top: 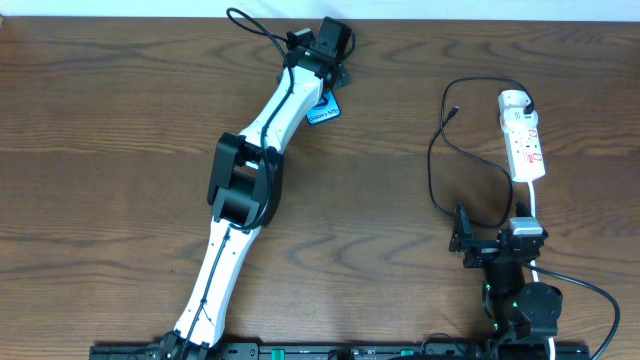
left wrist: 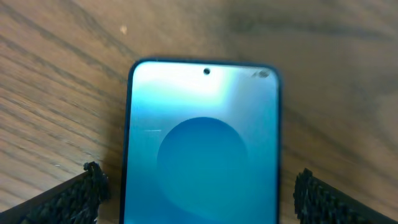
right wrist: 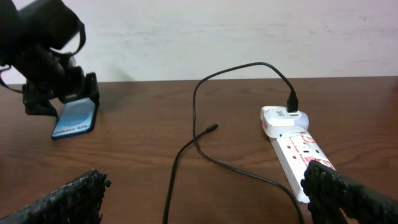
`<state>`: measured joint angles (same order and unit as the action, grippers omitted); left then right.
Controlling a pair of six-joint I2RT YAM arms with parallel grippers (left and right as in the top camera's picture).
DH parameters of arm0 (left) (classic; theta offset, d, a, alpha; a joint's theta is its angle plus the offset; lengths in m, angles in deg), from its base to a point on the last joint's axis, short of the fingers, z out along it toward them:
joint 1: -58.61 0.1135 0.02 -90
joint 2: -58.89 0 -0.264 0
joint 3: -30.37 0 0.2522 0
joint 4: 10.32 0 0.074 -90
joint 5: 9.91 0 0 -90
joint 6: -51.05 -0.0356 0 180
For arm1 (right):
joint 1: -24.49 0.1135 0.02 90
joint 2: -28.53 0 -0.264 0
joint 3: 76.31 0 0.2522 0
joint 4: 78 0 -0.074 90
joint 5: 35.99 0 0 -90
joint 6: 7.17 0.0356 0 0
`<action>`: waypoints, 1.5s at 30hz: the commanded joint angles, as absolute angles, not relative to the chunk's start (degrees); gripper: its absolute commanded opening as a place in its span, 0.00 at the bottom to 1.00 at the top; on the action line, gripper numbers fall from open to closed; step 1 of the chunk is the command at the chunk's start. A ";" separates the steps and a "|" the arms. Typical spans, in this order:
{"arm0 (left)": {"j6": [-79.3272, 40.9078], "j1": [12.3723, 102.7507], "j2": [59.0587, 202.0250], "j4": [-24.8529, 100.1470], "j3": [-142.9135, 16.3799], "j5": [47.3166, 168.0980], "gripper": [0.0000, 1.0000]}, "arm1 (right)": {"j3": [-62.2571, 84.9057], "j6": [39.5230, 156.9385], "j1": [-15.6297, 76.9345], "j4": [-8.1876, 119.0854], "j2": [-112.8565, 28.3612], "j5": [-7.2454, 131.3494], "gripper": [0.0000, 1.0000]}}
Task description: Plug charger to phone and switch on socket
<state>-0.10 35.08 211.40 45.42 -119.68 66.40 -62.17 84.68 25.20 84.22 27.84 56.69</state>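
Note:
The phone (left wrist: 202, 143) lies flat on the table with its turquoise screen up. It also shows in the overhead view (top: 323, 110) and the right wrist view (right wrist: 74, 119). My left gripper (left wrist: 202, 199) is open and straddles the phone, one finger on each side with a small gap to each edge; it sits at the far middle of the table (top: 333, 78). The charger cable (right wrist: 196, 134) loops across the table. Its connector tip (right wrist: 211, 128) lies free and its plug (right wrist: 292, 102) sits in the socket strip (right wrist: 297, 152). My right gripper (right wrist: 205, 199) is open and empty above the cable (top: 495, 240).
The white socket strip (top: 523, 140) lies at the right, its thick white cord (top: 532, 205) running towards my right arm. The black cable (top: 440, 170) loops left of the strip. A pale wall stands behind the table's far edge.

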 commanded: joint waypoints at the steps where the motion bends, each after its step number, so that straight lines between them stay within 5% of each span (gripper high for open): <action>1: -0.75 34.91 213.59 45.85 -119.35 65.30 0.98 | -62.24 83.83 24.89 83.96 28.14 56.05 0.99; 26: -0.73 34.19 213.96 49.33 -119.35 70.70 1.00 | -62.24 83.83 24.89 83.96 28.14 56.05 0.99; 33: -0.71 33.99 213.96 50.55 -119.35 70.70 0.84 | -62.24 83.83 24.89 83.96 28.14 56.05 0.99; 45: -0.75 34.01 213.11 51.52 -119.37 70.68 0.77 | -62.24 83.83 24.89 83.96 28.14 56.05 0.99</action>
